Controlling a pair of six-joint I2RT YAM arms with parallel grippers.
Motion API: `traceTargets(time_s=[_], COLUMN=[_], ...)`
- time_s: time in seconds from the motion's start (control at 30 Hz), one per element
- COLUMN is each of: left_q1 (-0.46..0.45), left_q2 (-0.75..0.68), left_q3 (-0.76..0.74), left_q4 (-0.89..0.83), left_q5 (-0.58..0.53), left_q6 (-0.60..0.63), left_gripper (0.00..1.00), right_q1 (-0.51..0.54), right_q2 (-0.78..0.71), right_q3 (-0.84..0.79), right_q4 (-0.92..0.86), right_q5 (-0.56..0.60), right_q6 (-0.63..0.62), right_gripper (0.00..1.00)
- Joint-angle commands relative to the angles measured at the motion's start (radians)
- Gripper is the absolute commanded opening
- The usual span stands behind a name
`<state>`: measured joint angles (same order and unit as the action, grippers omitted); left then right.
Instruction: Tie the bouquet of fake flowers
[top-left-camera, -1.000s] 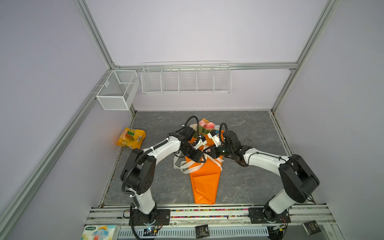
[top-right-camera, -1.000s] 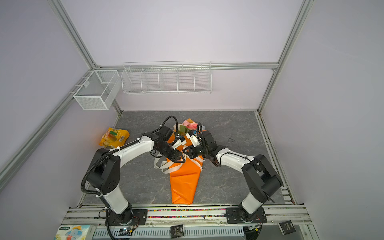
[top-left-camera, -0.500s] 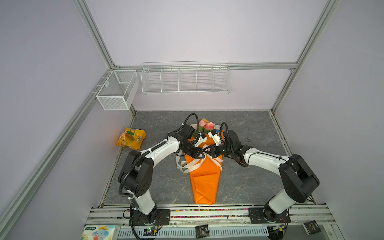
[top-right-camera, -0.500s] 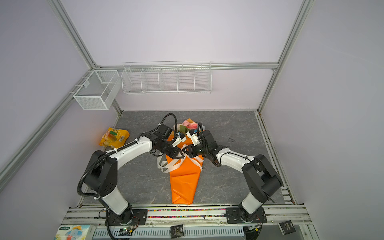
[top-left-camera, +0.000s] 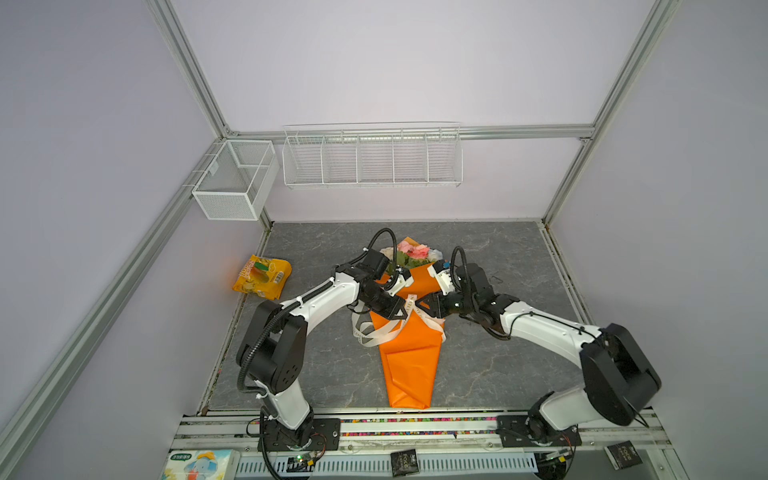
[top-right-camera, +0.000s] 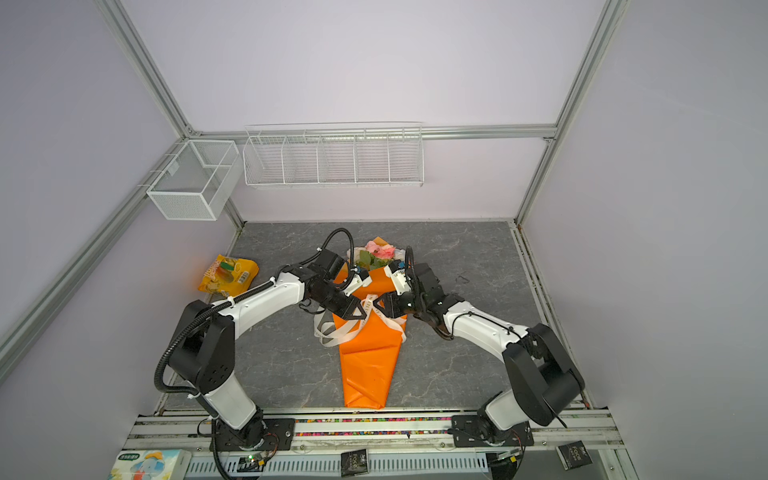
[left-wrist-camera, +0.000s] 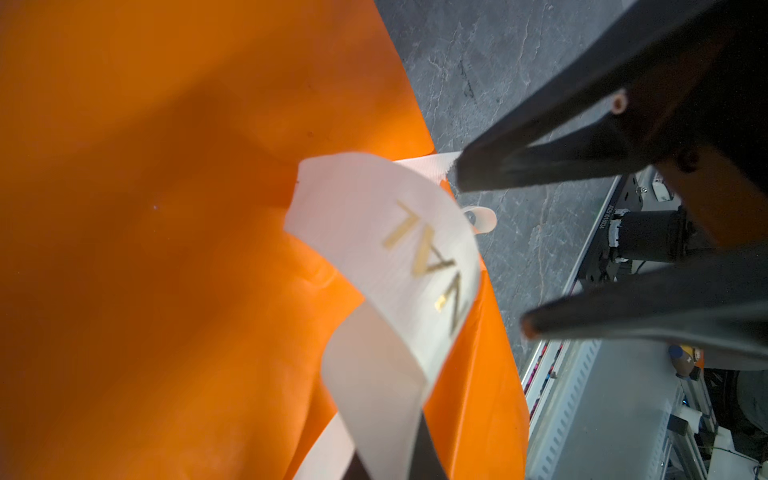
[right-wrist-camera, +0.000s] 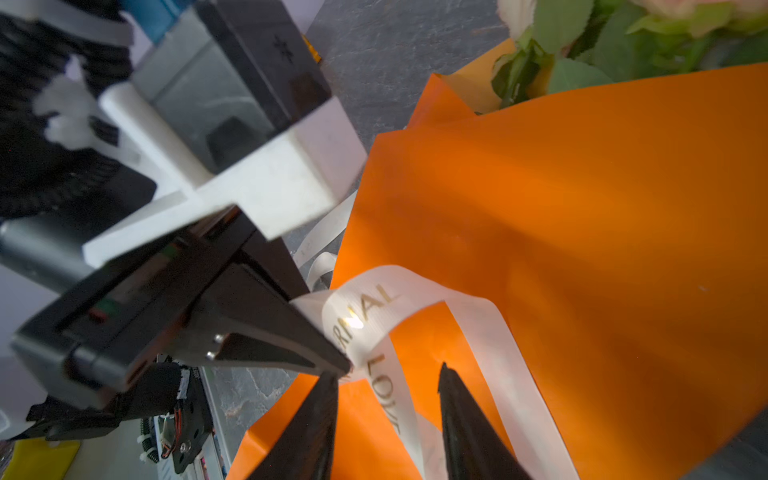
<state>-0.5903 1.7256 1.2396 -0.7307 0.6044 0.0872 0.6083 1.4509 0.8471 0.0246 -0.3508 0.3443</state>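
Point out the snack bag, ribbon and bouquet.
yellow snack bag (top-left-camera: 262, 277): in a top view, middle of its face.
ribbon (right-wrist-camera: 368, 309): right wrist view, its gold-lettered loop.
bouquet of fake flowers (top-left-camera: 409, 365): in a top view, its orange paper wrap.

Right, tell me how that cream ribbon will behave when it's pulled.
Likely floppy: the ribbon curls and droops in loose loops over the orange paper. Probably very light, since it holds an arch on its own. It may slip, as it looks smooth and the left gripper pinches it only with the tips of its jaws.
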Motion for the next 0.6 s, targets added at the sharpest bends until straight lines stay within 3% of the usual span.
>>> traceTargets(time_s=[0.0,0.17,0.3,0.4,0.57], left_q1=[0.000,0.003,0.005,0.005,0.007], left_q2=[-0.009,-0.029,-0.033,-0.028,-0.027], left_q3=[0.046,0.061,0.073,0.084,0.089], left_q4=[-0.061,-0.103,-0.118,-0.124,-0.128], left_q5=[-0.008,-0.020,-0.020,-0.015,-0.010], left_q6=[0.031,0.051,0.061,0.064,0.070], left_gripper=[0.00,0.00,0.00,0.00,0.00], right_q1=[-0.002,0.030,0.030,0.019,-0.013], right_q2=[-0.039,-0.010,0.022,0.102,0.248], right_q3=[-0.027,-0.085,-0.107,-0.071,0.018], right_q4=[-0.065,-0.024,0.102,0.177,0.266], right_q5=[0.053,0.082,0.084,0.035,-0.099], right_q6=[-0.181,-0.594,-0.832,-0.892,-0.852], right_gripper=[0.57,0.66,0.79,0.80,0.78])
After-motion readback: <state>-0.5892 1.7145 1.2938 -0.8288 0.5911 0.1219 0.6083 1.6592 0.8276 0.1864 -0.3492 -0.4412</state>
